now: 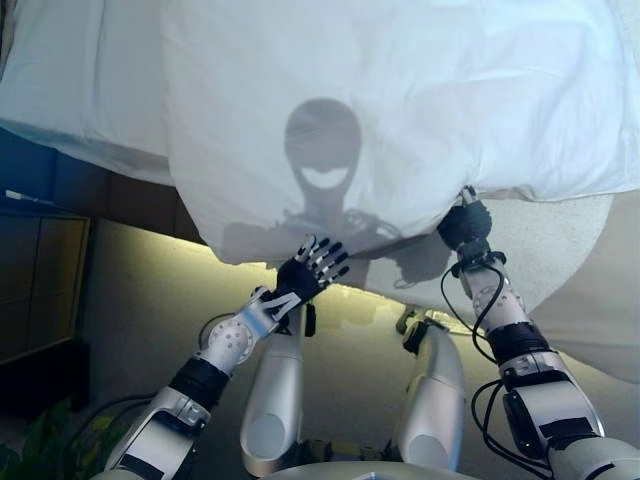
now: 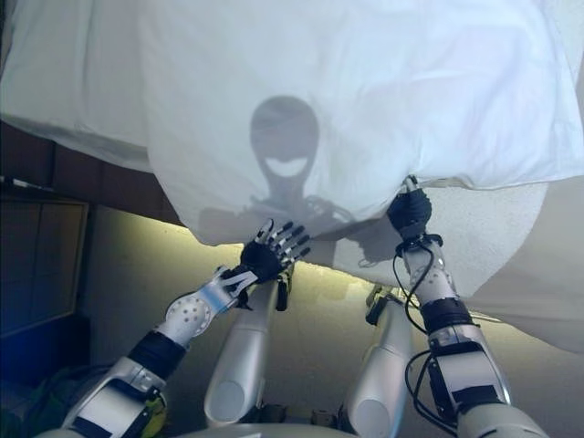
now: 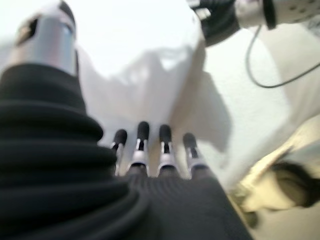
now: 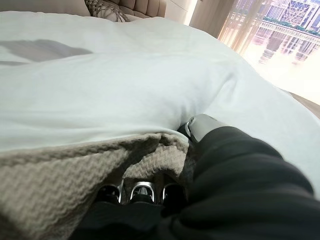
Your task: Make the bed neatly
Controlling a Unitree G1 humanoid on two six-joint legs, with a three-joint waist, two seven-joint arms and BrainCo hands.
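A white duvet (image 1: 400,100) covers the bed and hangs over its near edge. My right hand (image 1: 465,225) is at the duvet's lower edge. In the right wrist view its fingers (image 4: 140,192) curl under a beige knitted blanket (image 4: 60,185) with the thumb above, and the white duvet (image 4: 100,90) lies just over it. The blanket shows as a textured beige surface (image 1: 545,245) beside that hand. My left hand (image 1: 308,272) is open with fingers spread, just below the duvet's hanging hem, holding nothing. Its fingers (image 3: 150,145) point at the cloth.
The bed's dark base (image 1: 60,180) runs along the left. A dark cabinet (image 1: 40,290) stands at the far left on a glossy floor (image 1: 150,300). A green plant (image 1: 30,445) is at the lower left. A headboard and patterned pillow (image 4: 107,9) are at the far end.
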